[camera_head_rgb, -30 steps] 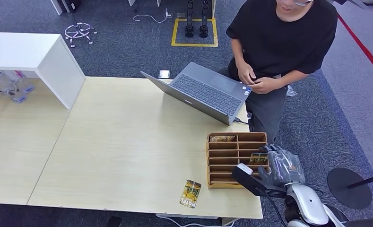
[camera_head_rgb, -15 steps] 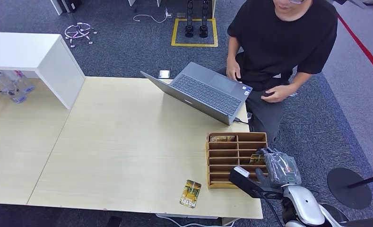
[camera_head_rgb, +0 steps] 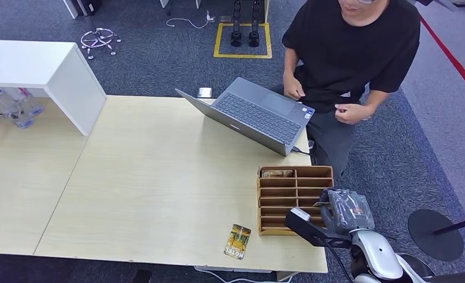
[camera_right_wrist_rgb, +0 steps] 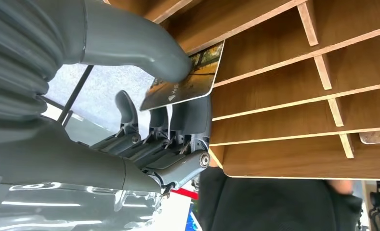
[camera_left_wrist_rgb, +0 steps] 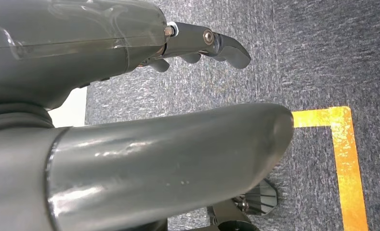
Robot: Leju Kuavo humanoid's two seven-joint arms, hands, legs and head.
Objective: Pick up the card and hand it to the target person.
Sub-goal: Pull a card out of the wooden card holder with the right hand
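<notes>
My right hand (camera_head_rgb: 346, 210) is at the right side of the wooden slotted organizer (camera_head_rgb: 289, 200), at the table's near right corner. In the right wrist view its thumb and fingers (camera_right_wrist_rgb: 159, 139) pinch a yellow-green card (camera_right_wrist_rgb: 185, 82) by one end, just outside an organizer slot (camera_right_wrist_rgb: 284, 86). In the head view only an edge of that card (camera_head_rgb: 320, 204) peeks out beside the hand. The person (camera_head_rgb: 350, 53) in a black shirt sits beyond the table's far right, with one fist (camera_head_rgb: 350, 112) raised. My left hand (camera_left_wrist_rgb: 130, 144) hangs over the carpet, fingers apart, holding nothing.
A second card (camera_head_rgb: 237, 241) lies flat on the table near its front edge, left of the organizer. Another card (camera_head_rgb: 276, 173) sits in the organizer's far left slot. An open laptop (camera_head_rgb: 253, 115) stands between the organizer and the person. A white box (camera_head_rgb: 47, 76) is at the far left.
My right hand has drawn slightly back towards me with the card, which now mostly hides behind it. The person's hands have parted, one rising to the side.
</notes>
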